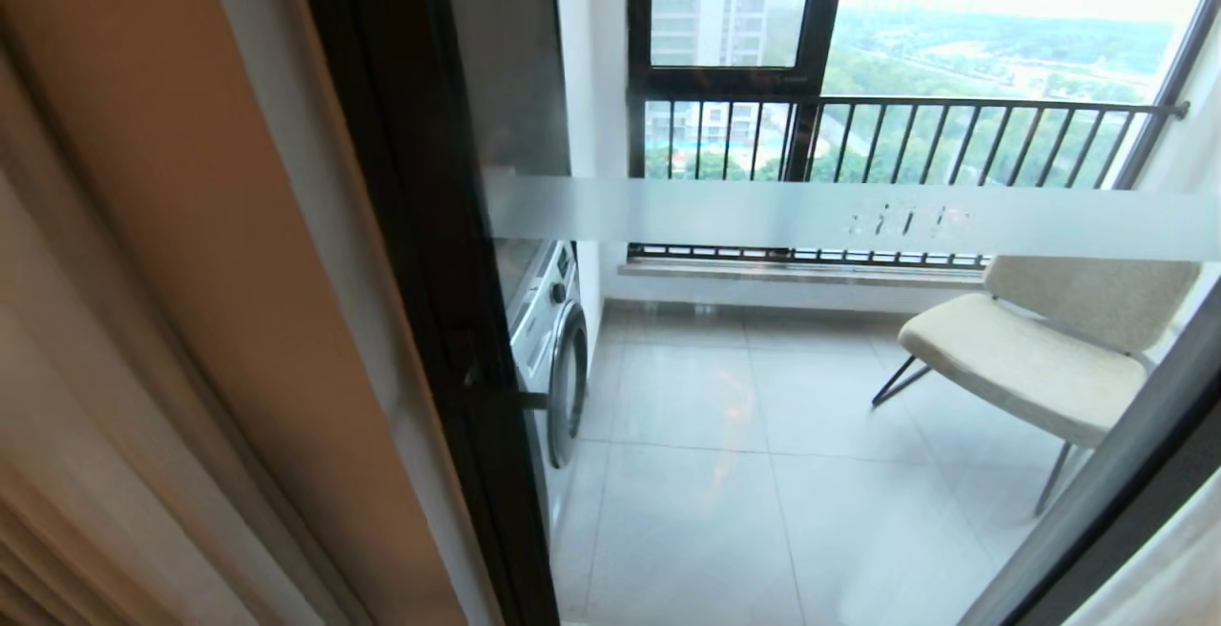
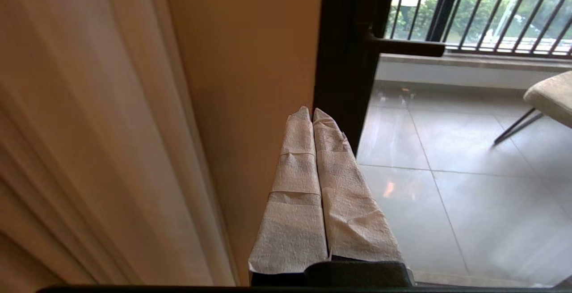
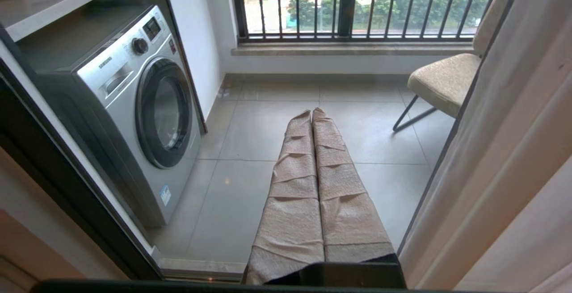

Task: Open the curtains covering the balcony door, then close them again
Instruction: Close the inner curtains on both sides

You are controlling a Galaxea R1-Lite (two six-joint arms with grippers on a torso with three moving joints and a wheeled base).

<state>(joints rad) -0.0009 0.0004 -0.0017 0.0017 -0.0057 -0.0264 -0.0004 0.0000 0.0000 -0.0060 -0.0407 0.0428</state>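
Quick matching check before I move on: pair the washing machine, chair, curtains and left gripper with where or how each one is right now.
1. washing machine
2. chair
3. curtains
4. left gripper

A. shut, near the dark door frame
B. bunched at the left edge of the head view
C. on the balcony's left, behind the glass
D. on the balcony's right, by the railing

Pairs: 1-C, 2-D, 3-B, 4-A

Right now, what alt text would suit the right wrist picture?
The right tool, its wrapped fingers shut and empty, points through the glass balcony door at a silver washing machine, a beige chair and a curtain.
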